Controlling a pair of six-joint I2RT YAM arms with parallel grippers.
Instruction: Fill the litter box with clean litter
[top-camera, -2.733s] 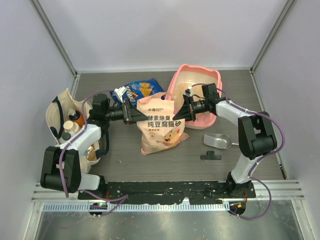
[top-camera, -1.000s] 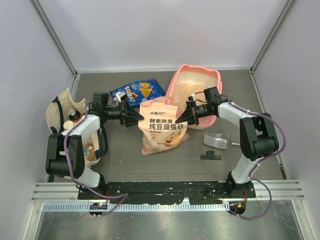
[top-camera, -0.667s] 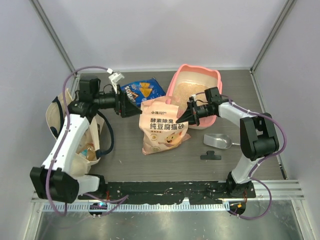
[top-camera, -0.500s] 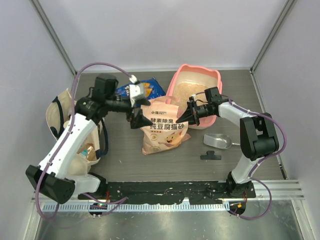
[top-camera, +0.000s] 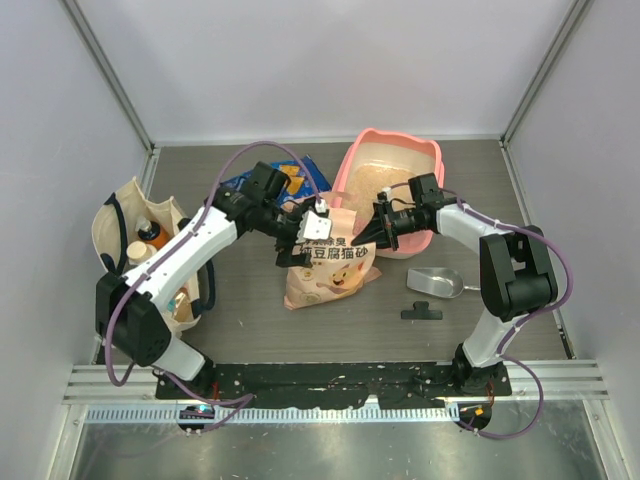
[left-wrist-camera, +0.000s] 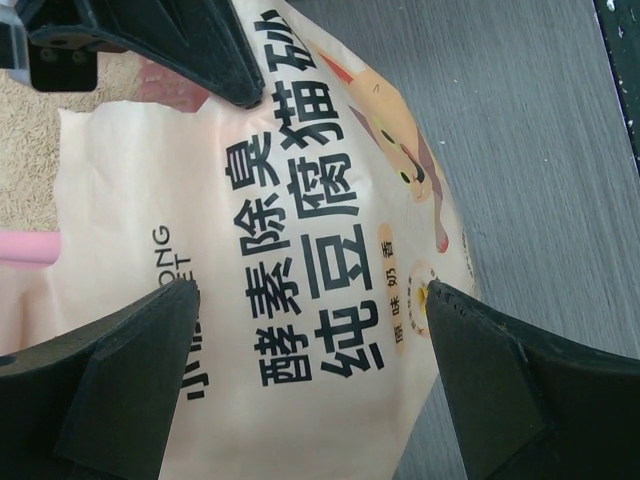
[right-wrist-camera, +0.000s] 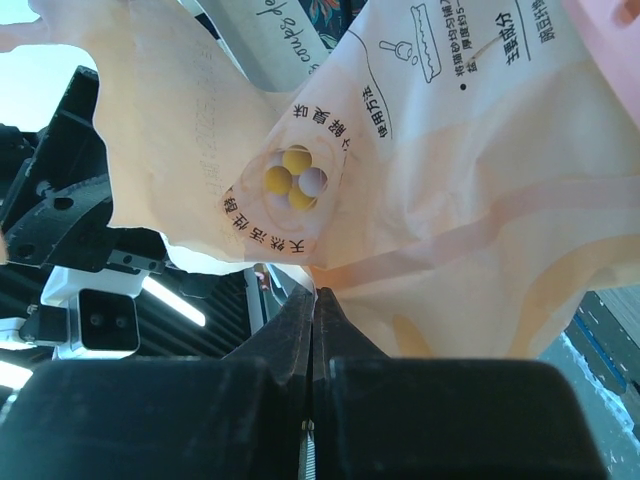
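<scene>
The pink litter box (top-camera: 432, 152) stands at the back right with pale beige litter (top-camera: 385, 180) in it; the litter (left-wrist-camera: 30, 150) and the box's pink rim (left-wrist-camera: 25, 245) also show in the left wrist view. The pinkish-beige litter bag (top-camera: 330, 270) with the orange cat stands in front of the box. My right gripper (top-camera: 362, 236) is shut on the bag's upper right edge (right-wrist-camera: 420, 180), jaws pinched together (right-wrist-camera: 315, 295). My left gripper (top-camera: 297, 250) is open just above the bag's printed front (left-wrist-camera: 310, 230), with one finger (left-wrist-camera: 120, 390) on each side.
A cream tote bag (top-camera: 125, 215) with bottles stands at the left. A blue Doritos bag (top-camera: 290, 178) lies behind the left arm. A metal scoop (top-camera: 437, 282) and a black clip (top-camera: 421, 312) lie at the right front.
My left gripper moved from the bag's left edge, turned, and came over the bag's front with jaws open. The right gripper kept its hold.
</scene>
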